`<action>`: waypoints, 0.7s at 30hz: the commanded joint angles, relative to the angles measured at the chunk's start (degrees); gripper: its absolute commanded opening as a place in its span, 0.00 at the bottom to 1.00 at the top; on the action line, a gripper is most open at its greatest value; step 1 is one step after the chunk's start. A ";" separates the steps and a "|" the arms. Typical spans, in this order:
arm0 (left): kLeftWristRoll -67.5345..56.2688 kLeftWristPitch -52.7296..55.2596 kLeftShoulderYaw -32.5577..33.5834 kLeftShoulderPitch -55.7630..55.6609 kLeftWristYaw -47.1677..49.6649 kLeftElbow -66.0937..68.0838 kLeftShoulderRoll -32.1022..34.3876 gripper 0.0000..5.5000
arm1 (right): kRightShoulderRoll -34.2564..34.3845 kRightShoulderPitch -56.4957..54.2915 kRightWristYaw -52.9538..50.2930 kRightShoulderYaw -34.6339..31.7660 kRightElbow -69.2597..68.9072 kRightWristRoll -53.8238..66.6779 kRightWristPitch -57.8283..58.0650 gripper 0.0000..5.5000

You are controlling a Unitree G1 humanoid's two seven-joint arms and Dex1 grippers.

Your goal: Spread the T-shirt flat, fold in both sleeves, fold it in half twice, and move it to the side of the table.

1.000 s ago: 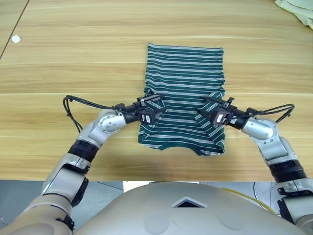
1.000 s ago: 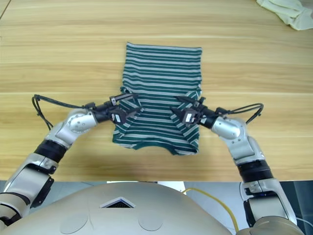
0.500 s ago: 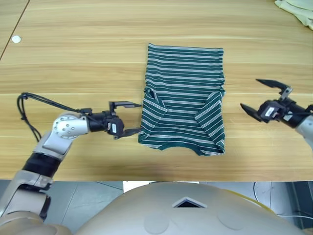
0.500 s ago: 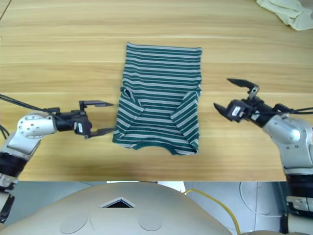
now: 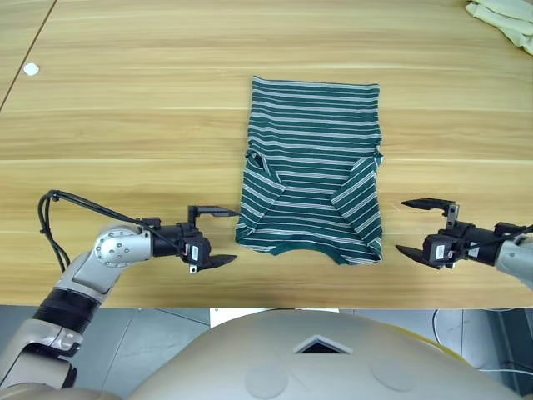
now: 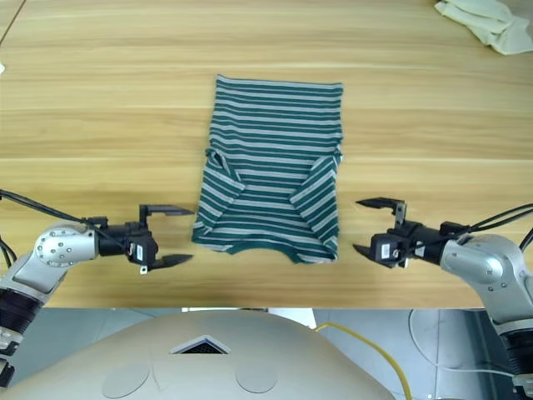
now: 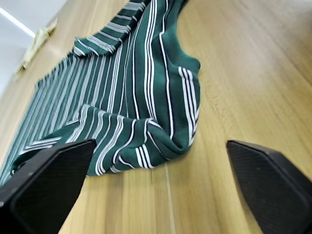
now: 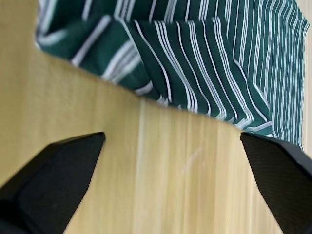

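Obs., head cameras: T-shirt (image 5: 312, 158), dark green with thin white stripes, lies on the middle of the wooden table (image 5: 125, 125). The hem is on the far side and the neckline is on the near edge, towards the robot. Left sleeve (image 5: 262, 187) and right sleeve (image 5: 358, 187) are both turned in over the body, each forming a slanted flap. The outline is a tall, roughly rectangular shape. The fabric is a little rumpled at the near corners and is not folded in half.

Left gripper (image 5: 235, 235): low over the table just beside the near left corner of the T-shirt, pointing towards it. Its jaws are spread wide with nothing between them. The far fingertip sits right at the shirt's edge; contact cannot be judged. In the left wrist view the two black fingers (image 7: 48, 185) frame the bunched corner of the striped cloth, which lies ahead of them on bare wood.

Right gripper (image 5: 400, 225): low over the table beside the near right corner of the T-shirt, pointing towards it, with a strip of bare wood between. Its jaws are spread wide and it holds nothing. In the right wrist view its fingers (image 8: 53, 165) are apart from the shirt's folded edge.

Other items: a pale cloth (image 5: 504, 18) lies crumpled at the far right corner of the table, and a small white disc (image 5: 31, 70) lies far left, both well apart from the T-shirt
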 commanded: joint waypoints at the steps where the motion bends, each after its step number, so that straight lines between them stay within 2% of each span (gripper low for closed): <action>1: 4.12 0.21 -1.48 -1.34 0.50 3.44 -1.86 0.91 | 1.57 3.09 1.50 4.71 0.52 -1.93 0.81 0.94; 6: 6.83 -0.64 -1.88 -2.32 1.82 5.84 -2.41 0.91 | 0.71 5.44 2.07 5.86 -2.56 1.11 -0.80 0.94; 16: 6.98 -1.27 -2.15 -3.44 2.62 6.39 -2.41 0.91 | 0.83 5.34 0.52 6.58 -1.79 -0.36 -0.71 0.94; 19: 7.14 -1.45 -2.49 -3.57 2.37 6.53 -2.34 0.92 | 0.61 4.60 -0.09 6.11 -0.98 -1.26 0.64 0.85; 21: 7.27 -1.62 -2.67 -3.55 2.38 6.59 -2.22 0.87 | 0.51 3.70 -0.46 6.17 -0.32 -2.13 1.17 0.78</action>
